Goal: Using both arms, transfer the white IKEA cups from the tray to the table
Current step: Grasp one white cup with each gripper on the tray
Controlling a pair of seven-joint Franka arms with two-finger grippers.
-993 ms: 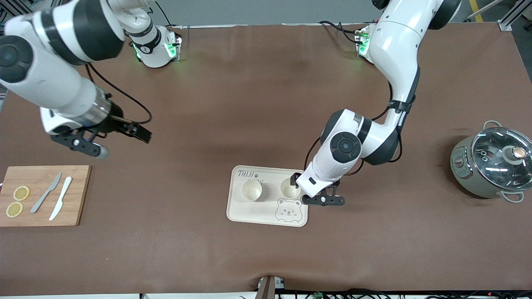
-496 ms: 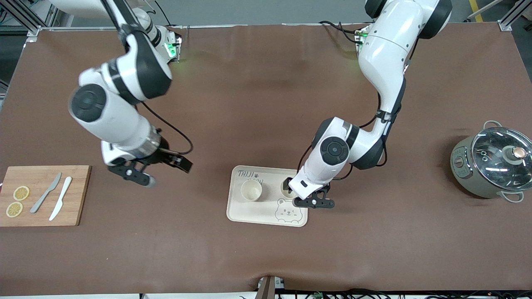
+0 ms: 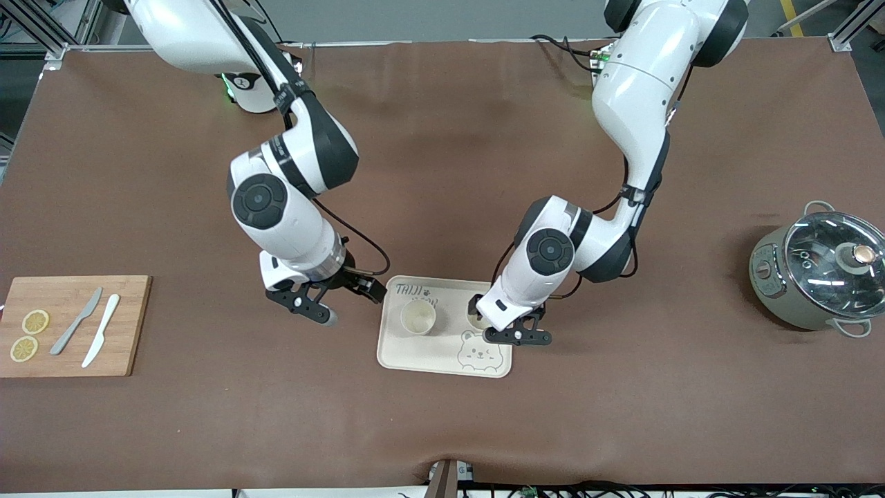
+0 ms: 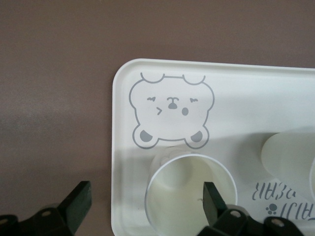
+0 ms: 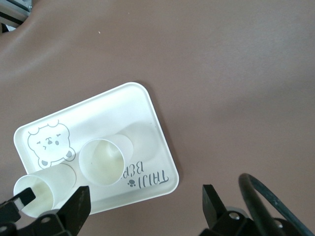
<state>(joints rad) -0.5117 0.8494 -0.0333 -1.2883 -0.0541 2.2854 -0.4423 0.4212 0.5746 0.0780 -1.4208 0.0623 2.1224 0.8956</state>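
Handling the cups: we are judging the two white IKEA cups as light, thin-walled and smooth, stiff enough to take a pinch but likely to tip or slide if nudged sideways.
Cup positions: both are standing upright on the tray (image 3: pixel 415 356); one cup (image 3: pixel 418 317) is sitting toward the right arm's end of the tray, the other cup (image 3: pixel 478 315) toward the left arm's end, just beside it but apart.
Where to grip: we are reckoning the rim wall is the best hold, one finger inside the mouth and one outside, since the tapered sides offer little else.
Left gripper: the left gripper (image 3: pixel 499 321) is hanging low over the second cup with its fingers spread; in the left wrist view one fingertip (image 4: pixel 212 199) is dipping inside the cup (image 4: pixel 189 194) and the other (image 4: pixel 78 202) is standing outside the tray's edge, so nothing is being pinched.
Right gripper: the right gripper (image 3: pixel 341 299) is hovering over the table (image 3: pixel 442 429) just beside the tray's end, fingers spread and holding nothing; it is not yet above its cup (image 5: pixel 102 162).
Writing: we are reading "TAIJI" on the tray in the front view, with a second line below it partly hidden; the right wrist view is showing "TAIJI BEAR" (image 5: pixel 147 177) with a paw mark, and a cartoon bear face (image 4: pixel 171 110) is printed at the corner.
Cup markings: we are seeing no brand or label on either cup.
Risk: a finger closing against the tray lip rather than the cup wall could drag the tray.
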